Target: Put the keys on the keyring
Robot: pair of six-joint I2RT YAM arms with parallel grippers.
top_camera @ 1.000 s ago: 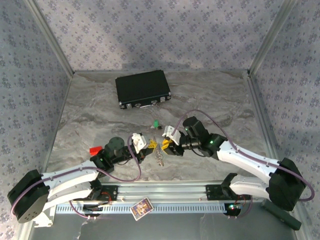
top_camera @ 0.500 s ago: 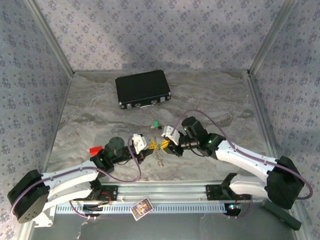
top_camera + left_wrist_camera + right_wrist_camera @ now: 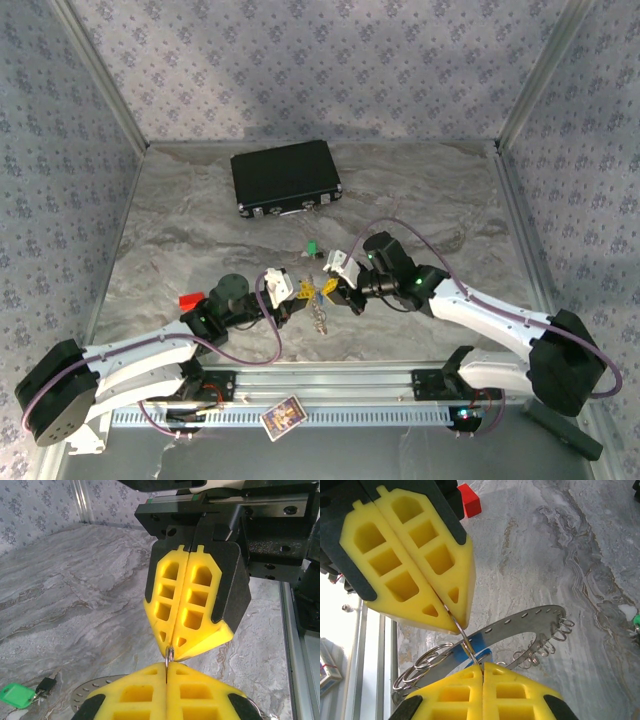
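**Two grippers, one loop.** Your right gripper (image 3: 330,289) has just pressed its jaws together after standing part-open a second ago. Near the centre of the overhead frame, its yellow tips meet those of your left gripper (image 3: 301,290). The left gripper's jaws were already clamped and have not let go.

In the right wrist view both sets of pads bite the same thin wire loop (image 3: 461,630) from opposite ends, the left from the upper left of the frame and the right from the bottom edge. That loop is one of the small ones strung on the keyring (image 3: 520,624), whose flat, perforated silvery band curves across the lower middle of the frame and hangs below the grip.

The blue key (image 3: 476,642) shows as a patch of blue plastic just behind the pinched loop. You cannot tell from here whether it is already threaded or only lying against the band. The green key (image 3: 313,249) lies on the marbled table, above the grippers in the overhead frame and apart from both, so it is not yet on.

With the loop now held at two points, you are probably set to work a key onto it. The wire is thin and could slip from the soft pads.
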